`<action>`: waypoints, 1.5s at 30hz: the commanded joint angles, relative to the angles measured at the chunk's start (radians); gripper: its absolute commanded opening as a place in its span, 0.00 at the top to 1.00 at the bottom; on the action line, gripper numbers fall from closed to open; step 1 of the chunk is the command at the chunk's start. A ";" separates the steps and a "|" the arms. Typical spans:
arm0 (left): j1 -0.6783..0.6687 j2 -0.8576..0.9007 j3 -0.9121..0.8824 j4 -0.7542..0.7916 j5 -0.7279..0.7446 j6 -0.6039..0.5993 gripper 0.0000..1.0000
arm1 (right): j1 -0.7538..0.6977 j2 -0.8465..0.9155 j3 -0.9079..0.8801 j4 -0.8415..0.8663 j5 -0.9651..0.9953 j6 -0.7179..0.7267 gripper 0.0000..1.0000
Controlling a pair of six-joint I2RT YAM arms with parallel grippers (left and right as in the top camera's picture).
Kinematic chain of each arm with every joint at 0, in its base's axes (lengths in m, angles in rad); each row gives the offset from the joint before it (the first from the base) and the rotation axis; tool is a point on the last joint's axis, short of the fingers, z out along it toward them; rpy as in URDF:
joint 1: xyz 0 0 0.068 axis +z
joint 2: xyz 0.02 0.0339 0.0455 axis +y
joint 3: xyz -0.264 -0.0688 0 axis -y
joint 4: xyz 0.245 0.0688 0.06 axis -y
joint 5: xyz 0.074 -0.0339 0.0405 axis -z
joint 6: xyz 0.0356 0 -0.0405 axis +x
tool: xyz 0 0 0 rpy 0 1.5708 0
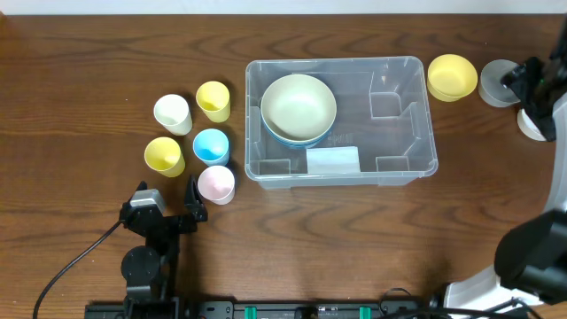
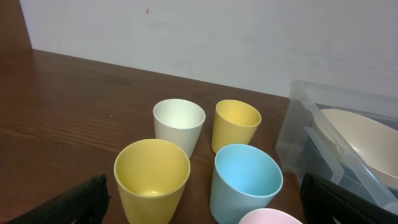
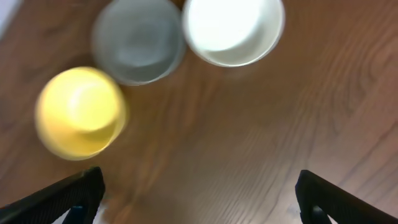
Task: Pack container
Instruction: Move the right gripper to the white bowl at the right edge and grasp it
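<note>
The clear container [image 1: 416, 133] stands at the middle back of the table, with a cream bowl [image 1: 299, 106] nested in a blue one in its left half and a white label [image 1: 333, 160] on its base. In the left wrist view the container's wall [image 2: 298, 124] and the cream bowl [image 2: 360, 137] show at the right. My left gripper [image 1: 166, 197] [image 2: 202, 202] is open, raised at the front left, just before the cups. My right gripper [image 1: 534, 81] [image 3: 199, 199] is open and empty above bare table, near three bowls at the far right.
Left of the container stand a white cup [image 1: 172, 113] [image 2: 179, 124], two yellow cups [image 1: 213, 100] [image 1: 164, 155], a blue cup [image 1: 212, 146] [image 2: 245, 180] and a pink cup [image 1: 216, 183]. To its right stand a yellow bowl [image 1: 452, 77] [image 3: 78, 112], a grey bowl [image 1: 498, 82] [image 3: 137, 40] and a white bowl [image 3: 233, 28].
</note>
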 commanded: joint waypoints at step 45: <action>0.007 -0.006 -0.016 -0.040 -0.020 0.008 0.02 | -0.312 0.427 -0.050 0.326 -0.041 0.002 0.15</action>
